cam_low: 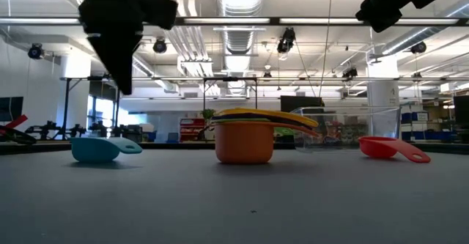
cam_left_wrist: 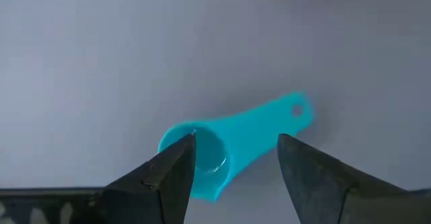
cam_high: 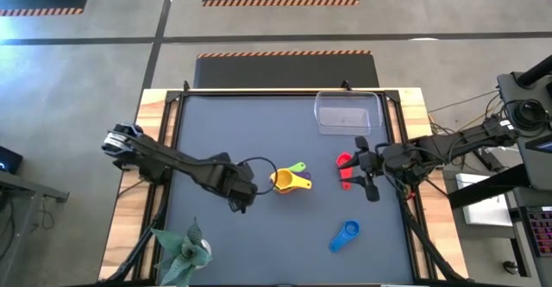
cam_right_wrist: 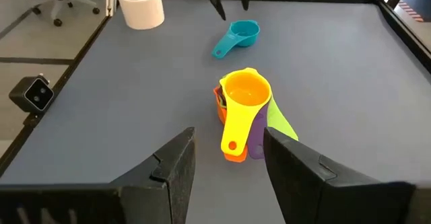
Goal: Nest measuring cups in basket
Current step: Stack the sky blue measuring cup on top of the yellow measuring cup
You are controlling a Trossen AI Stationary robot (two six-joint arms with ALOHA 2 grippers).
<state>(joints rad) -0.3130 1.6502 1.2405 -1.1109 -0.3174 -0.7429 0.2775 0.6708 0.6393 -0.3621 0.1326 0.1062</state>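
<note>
The left pincer (cam_high: 242, 199) hangs above the table (cam_high: 259, 244) with its fingers (cam_left_wrist: 176, 173) released, straddling the teal cup (cam_left_wrist: 229, 143), which lies on the mat below it. In the left wrist view the teal bowl sits close by one finger, and its handle runs off slantwise across the gap toward the other finger. The fingers do not touch the cup. The low view shows the pincer raised well clear of the cup, with the teal handle pointing toward the stack.

Just beside the left pincer, toward the table's middle, stands the nested stack (cam_high: 291, 180): an orange cup (cam_low: 244, 141) at the bottom, the yellow cup (cam_right_wrist: 244, 96) on top. The yellow, purple and green handles fan out to the side away from the left pincer, green (cam_high: 297, 166) angled farthest toward the far edge.

The right pincer (cam_high: 366, 171) hovers with fingers partly open, holding nothing, above the red cup (cam_high: 345, 168), which lies near the table's right edge. The basket (cam_high: 348, 113) sits beyond the right pincer at the far right corner, close against the table's rim. The blue cup (cam_high: 344, 235) lies on the near side of the right pincer, its handle slanting toward the near edge, open mat all around it. A potted plant (cam_high: 184, 251) stands at the near left corner, just beside the left arm.
</note>
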